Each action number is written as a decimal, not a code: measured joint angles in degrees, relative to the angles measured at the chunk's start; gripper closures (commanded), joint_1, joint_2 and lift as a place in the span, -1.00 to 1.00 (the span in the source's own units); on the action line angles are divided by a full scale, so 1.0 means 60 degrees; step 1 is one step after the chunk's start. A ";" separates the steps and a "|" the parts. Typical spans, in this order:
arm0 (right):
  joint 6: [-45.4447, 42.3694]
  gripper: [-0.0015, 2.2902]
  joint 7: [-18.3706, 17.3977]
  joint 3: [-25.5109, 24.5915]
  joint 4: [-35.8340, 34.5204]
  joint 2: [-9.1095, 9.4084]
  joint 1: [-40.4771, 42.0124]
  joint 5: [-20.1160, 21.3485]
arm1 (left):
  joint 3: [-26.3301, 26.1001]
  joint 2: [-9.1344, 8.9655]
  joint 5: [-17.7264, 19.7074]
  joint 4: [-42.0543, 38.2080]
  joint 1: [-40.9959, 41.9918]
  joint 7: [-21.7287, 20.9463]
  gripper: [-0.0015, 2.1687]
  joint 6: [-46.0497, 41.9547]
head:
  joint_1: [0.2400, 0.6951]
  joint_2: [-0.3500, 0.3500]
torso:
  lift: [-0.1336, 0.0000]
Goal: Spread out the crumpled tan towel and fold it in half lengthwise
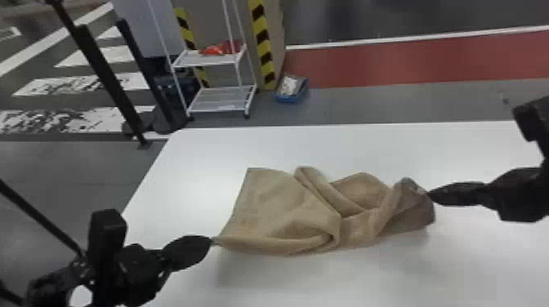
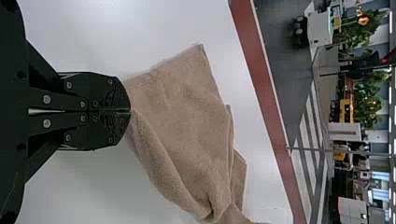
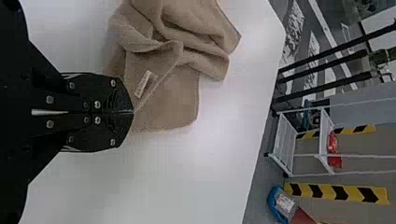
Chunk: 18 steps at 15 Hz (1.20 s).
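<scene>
The tan towel [image 1: 277, 200] lies rumpled on the white table, its left part fairly flat and its right part twisted into folds. At its near left corner my left gripper [image 1: 212, 241] is shut on the cloth. My right gripper [image 1: 429, 196] holds the towel's right end, which looks bunched. In the left wrist view the left gripper [image 2: 130, 111] has its fingers pressed together at the corner of the towel [image 2: 187, 116]. The right wrist view has the right gripper [image 3: 133, 112] shut on an edge of the towel [image 3: 173, 98], close to a small white label [image 3: 143, 84].
The white table [image 1: 326, 143] extends beyond the towel on every side. Past its far edge stand a white wire shelf [image 1: 220, 98] and a blue bin [image 1: 292, 89] on the floor. Dark posts [image 1: 106, 77] rise at the far left.
</scene>
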 measured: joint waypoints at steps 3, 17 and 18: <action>-0.2938 0.86 0.1108 -0.0076 -0.0416 -0.0378 0.1352 0.1625 | -0.0056 0.0000 -0.0064 0.0093 -0.0070 0.0009 0.33 0.0008 | 1.00 0.59 | -0.85; -0.6130 -0.88 0.1227 -0.0485 -0.1741 -0.0596 0.2018 0.4855 | -0.0064 0.0000 -0.0209 0.0113 -0.0084 -0.0023 0.33 0.0033 | 1.00 0.34 | -0.85; -0.5946 -0.81 0.1227 -0.0081 -0.1783 -0.0553 0.2130 0.5119 | -0.0065 0.0000 -0.0209 0.0115 -0.0084 -0.0032 0.33 0.0033 | 1.00 0.39 | -0.85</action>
